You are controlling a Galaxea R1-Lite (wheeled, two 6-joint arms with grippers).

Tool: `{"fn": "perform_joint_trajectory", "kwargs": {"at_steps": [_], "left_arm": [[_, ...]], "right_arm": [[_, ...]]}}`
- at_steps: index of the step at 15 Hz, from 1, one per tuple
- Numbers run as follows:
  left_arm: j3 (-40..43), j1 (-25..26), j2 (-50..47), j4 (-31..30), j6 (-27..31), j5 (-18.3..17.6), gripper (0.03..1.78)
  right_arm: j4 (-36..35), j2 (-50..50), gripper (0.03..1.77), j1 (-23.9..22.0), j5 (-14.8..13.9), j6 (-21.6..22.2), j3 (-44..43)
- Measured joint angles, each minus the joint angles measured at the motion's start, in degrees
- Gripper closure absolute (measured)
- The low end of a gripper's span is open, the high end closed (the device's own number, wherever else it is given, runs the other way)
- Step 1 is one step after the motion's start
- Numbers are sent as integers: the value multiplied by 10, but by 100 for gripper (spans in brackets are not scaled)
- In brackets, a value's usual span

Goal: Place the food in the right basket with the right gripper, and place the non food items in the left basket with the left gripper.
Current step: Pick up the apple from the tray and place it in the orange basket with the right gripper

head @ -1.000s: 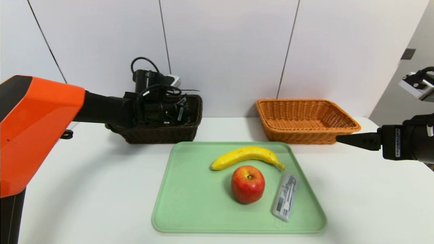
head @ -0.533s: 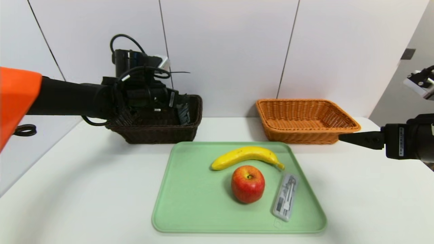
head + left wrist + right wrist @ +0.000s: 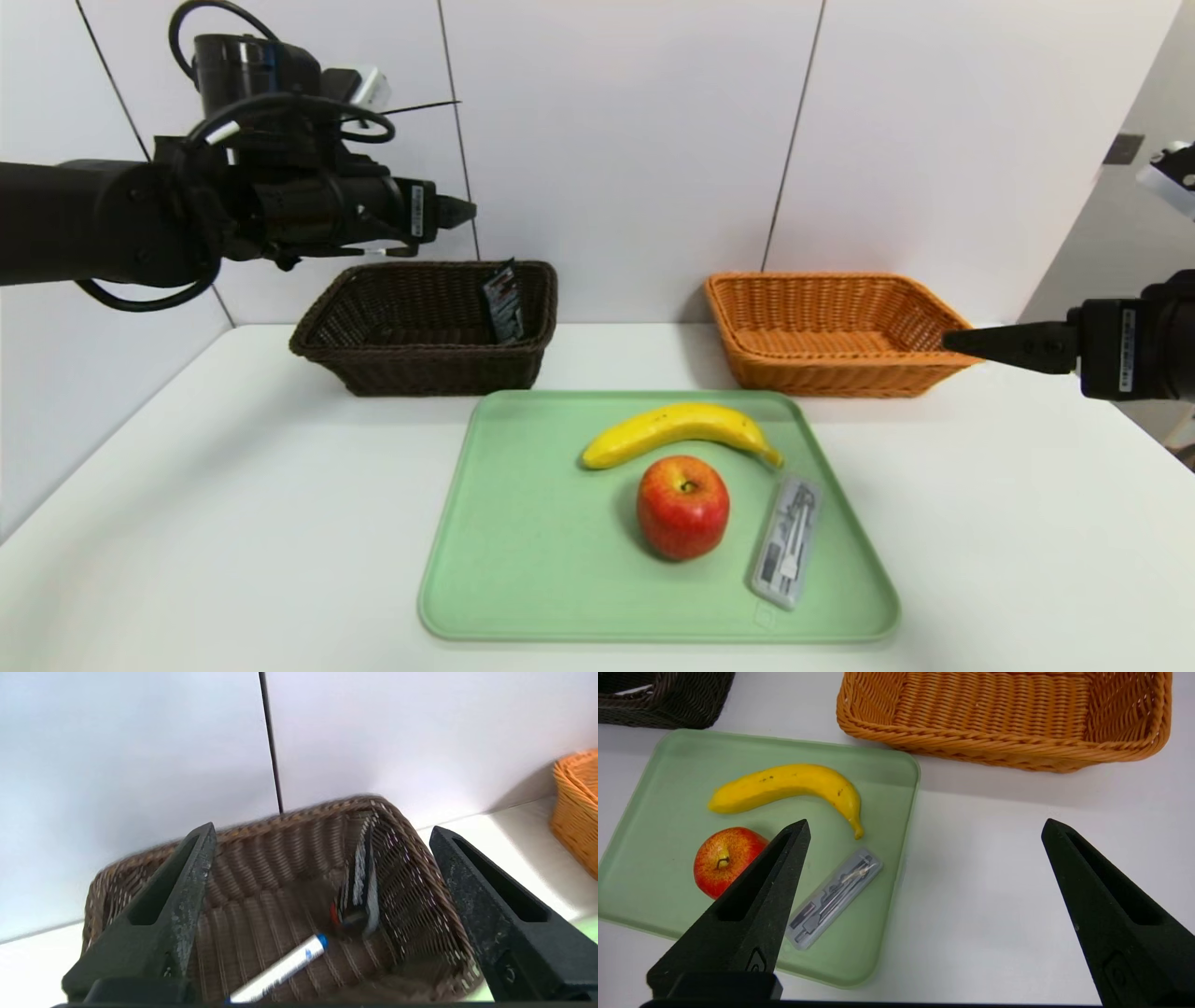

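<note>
A yellow banana point(image 3: 680, 429) point(image 3: 789, 786), a red apple point(image 3: 682, 505) point(image 3: 724, 856) and a flat clear plastic case point(image 3: 787, 541) point(image 3: 836, 896) lie on the green tray point(image 3: 523, 560). The dark brown left basket point(image 3: 425, 373) point(image 3: 280, 858) holds a white marker with a blue cap point(image 3: 280, 968) and a black tube point(image 3: 502, 301) point(image 3: 359, 891) leaning against its right wall. My left gripper point(image 3: 457, 213) point(image 3: 322, 826) hangs open and empty above that basket. My right gripper point(image 3: 971, 342) point(image 3: 924, 826) stands open over the bare table right of the tray, in front of the empty orange right basket point(image 3: 840, 327) point(image 3: 1008, 714).
The white table point(image 3: 233, 523) ends at a white panelled wall point(image 3: 616, 140) just behind both baskets. The tray sits in the middle, in front of the gap between the baskets.
My left gripper has risen out of the dark basket and drawn back to the left, opening wider; the black tube stays in the basket. The right gripper has lifted slightly.
</note>
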Motion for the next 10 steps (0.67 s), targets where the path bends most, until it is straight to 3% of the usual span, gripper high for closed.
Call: {"fn": "perform_joint_trajectory", "kwargs": {"at_steps": [6, 10], "left_arm": [[130, -34, -121, 62, 2, -3, 14], [237, -84, -190, 71, 0, -4, 14]], "right_arm": [[74, 40, 9, 9, 3, -42, -107], [163, 72, 9, 58, 5, -60, -182]]}}
